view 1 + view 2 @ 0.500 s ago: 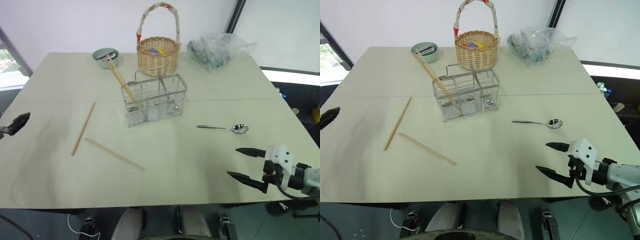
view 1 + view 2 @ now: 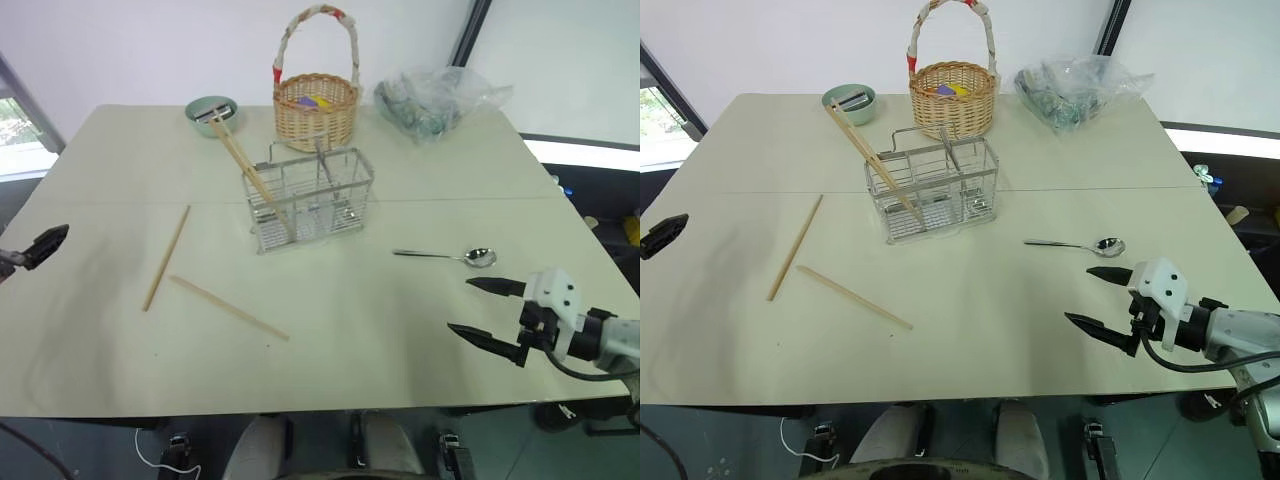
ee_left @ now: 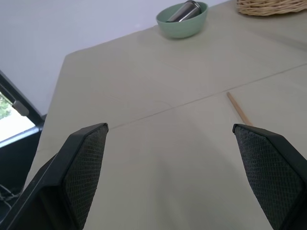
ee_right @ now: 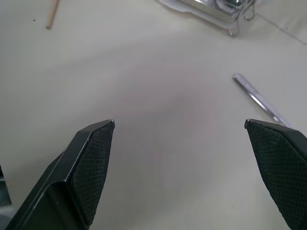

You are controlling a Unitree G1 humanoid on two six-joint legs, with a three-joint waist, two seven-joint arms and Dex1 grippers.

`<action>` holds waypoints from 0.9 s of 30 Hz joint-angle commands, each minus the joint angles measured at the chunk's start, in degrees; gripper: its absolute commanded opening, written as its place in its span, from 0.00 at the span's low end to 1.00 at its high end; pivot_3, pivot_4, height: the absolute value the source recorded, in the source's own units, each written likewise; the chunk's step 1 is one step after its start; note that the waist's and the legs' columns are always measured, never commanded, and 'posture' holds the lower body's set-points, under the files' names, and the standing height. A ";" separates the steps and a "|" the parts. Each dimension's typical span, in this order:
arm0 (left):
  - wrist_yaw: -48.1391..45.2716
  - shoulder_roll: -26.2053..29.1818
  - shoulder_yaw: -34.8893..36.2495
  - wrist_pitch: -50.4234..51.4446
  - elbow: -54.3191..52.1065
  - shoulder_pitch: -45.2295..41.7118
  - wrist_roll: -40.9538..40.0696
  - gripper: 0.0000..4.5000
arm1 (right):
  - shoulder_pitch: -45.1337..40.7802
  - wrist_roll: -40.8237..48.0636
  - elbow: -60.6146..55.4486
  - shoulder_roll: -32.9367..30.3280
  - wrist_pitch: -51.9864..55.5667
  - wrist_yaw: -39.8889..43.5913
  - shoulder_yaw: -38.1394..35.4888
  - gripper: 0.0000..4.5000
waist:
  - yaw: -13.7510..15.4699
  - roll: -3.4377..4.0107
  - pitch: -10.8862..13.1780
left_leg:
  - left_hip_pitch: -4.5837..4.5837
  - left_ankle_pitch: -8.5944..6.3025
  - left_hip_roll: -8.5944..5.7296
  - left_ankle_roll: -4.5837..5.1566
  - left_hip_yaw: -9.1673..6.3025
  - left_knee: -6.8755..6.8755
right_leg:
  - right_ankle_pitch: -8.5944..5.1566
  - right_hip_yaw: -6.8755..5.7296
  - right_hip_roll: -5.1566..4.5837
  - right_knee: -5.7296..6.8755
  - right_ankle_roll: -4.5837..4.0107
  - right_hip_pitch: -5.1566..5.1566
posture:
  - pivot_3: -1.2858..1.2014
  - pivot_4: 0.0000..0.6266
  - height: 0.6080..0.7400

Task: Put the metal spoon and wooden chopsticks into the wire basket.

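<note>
Right fingers [image 2: 484,310] nearer metal spoon [image 2: 447,256]

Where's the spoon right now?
The spoon lies flat on the table's right side, apart from the wire basket and just beyond the open right gripper.

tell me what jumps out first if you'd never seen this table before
The wire basket stands mid-table with wooden chopsticks leaning out of it toward the robot's left, and a round wicker basket with a tall handle stands just behind it. Two more chopsticks lie loose on the table to the left. On the right a metal spoon lies flat, with the right gripper hovering open just in front of it.
</note>
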 commanded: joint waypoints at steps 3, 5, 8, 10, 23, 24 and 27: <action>-1.03 1.30 0.55 3.14 -6.90 0.04 -2.68 0.97 | -7.11 -0.97 5.43 -4.23 -2.50 4.01 1.14 1.00 | -0.05 -0.03 0.01 | 0.00 0.00 0.00 0.00 0.00 0.02 | 0.01 -0.04 -0.02 0.00 0.00 0.00 | 0.52 0.24 0.55; -1.49 0.65 0.51 5.79 -12.04 0.62 -4.89 0.97 | -11.23 -1.92 9.08 -6.18 -4.21 7.26 3.50 1.00 | -0.05 -0.03 0.01 | 0.00 0.01 0.00 0.02 0.07 0.03 | 0.02 -0.26 -0.21 0.00 -0.02 0.00 | 0.52 0.24 0.55; -1.98 -0.47 0.68 11.50 -23.15 2.99 -10.08 0.97 | -20.60 -4.23 16.14 -8.11 -6.50 11.51 8.46 1.00 | -0.17 0.04 0.06 | 0.00 0.04 0.00 0.06 0.11 0.04 | 0.05 -0.90 -0.65 0.01 -0.05 0.01 | 0.52 0.24 0.55; -2.27 -0.88 -0.16 14.53 -29.71 5.00 -12.72 0.97 | -27.41 -5.65 21.38 -8.13 -7.15 13.68 11.72 1.00 | -0.31 0.01 0.05 | 0.00 0.04 0.00 0.06 0.12 0.02 | 0.07 -0.94 -0.67 0.00 -0.08 0.00 | 0.52 0.24 0.55; -5.26 2.76 -8.02 25.04 -54.32 8.98 -26.71 0.97 | -68.80 -24.20 69.70 4.91 -16.18 26.54 32.60 1.00 | -1.51 0.28 0.31 | 0.08 0.08 0.01 0.08 0.17 0.02 | 0.16 -1.08 -0.54 0.03 -0.20 0.02 | 0.52 0.24 0.55; -5.04 2.98 -8.29 25.23 -54.44 8.51 -26.78 0.97 | -70.43 -25.57 72.99 5.63 -16.88 26.44 33.35 1.00 | -1.48 0.30 0.32 | 0.07 0.08 0.00 0.08 0.16 0.04 | 0.18 -1.09 -0.52 0.04 -0.22 0.04 | 0.52 0.24 0.55; -4.19 3.50 -8.36 26.12 -54.81 7.36 -27.66 0.97 | -74.15 -30.07 81.12 7.25 -19.33 23.73 35.41 1.00 | -1.44 0.31 0.33 | 0.08 0.09 -0.07 0.08 0.15 0.06 | 0.19 -1.08 -0.43 0.05 -0.24 0.05 | 0.52 0.24 0.55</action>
